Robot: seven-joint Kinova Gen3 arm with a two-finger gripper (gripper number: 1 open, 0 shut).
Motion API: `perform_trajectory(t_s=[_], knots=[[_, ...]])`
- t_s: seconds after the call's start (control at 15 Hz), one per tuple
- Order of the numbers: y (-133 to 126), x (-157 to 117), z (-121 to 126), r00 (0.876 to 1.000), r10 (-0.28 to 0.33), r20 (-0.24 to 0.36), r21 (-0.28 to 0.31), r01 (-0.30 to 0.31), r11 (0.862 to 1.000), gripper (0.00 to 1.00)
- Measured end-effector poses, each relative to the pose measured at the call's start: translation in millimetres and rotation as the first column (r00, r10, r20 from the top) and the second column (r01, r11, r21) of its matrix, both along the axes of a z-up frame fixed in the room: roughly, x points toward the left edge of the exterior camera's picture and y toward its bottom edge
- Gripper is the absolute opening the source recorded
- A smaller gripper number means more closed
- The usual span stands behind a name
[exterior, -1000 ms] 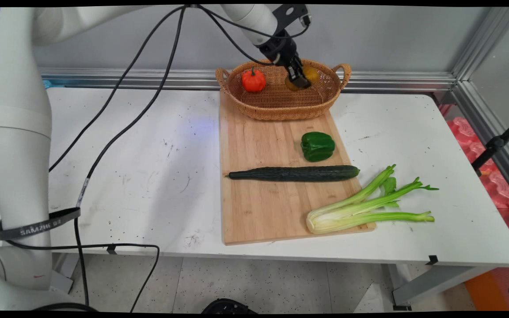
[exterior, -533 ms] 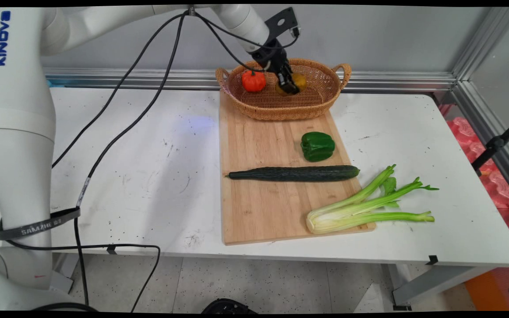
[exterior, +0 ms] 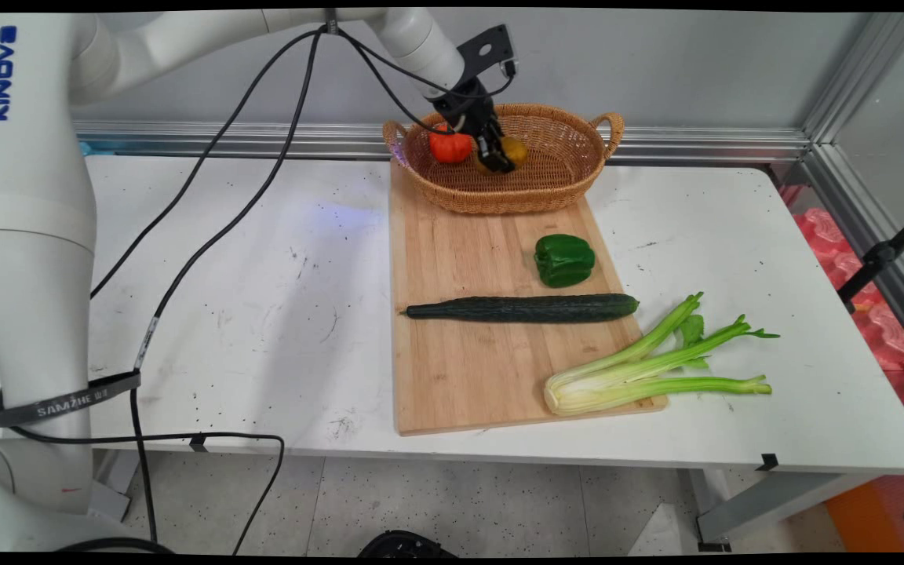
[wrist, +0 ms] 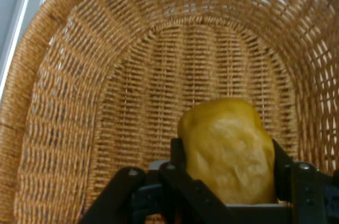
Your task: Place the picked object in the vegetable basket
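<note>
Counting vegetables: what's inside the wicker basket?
The basket holds a red pepper and a yellow pepper clamped in the gripper; the floor under them is hidden.

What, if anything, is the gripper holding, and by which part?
The gripper holds a yellow pepper by its two opposite sides, one finger on each, over the basket.

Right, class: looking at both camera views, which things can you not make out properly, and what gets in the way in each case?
- Yellow pepper: its lower part is hidden by the gripper in the hand view; in the main view the gripper covers most of it.
- Red pepper: absent from the hand view; partly behind cables in the main view.
- Basket: cut off by every edge in the hand view.
- Celery, cucumber, green pepper: seen in the main view only.
</note>
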State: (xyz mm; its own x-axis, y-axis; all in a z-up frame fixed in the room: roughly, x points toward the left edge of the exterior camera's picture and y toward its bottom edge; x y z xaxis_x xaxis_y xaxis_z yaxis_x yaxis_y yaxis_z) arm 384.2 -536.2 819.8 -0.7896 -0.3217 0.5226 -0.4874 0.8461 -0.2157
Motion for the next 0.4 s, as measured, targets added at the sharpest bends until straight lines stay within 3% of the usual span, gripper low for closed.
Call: perform_trajectory(t_s=[0.13,0.2,0.4], knots=[[0.6,3.2,-1.5,1.000,-0.002,0.009,0.003,0.002,1.000,0.00],[1.1,4.7,-2.0,1.000,-0.004,0.012,0.004,0.004,1.000,1.00],[2.4,6.5,-2.6,1.000,-0.008,0.018,0.009,0.007,1.000,1.00]])
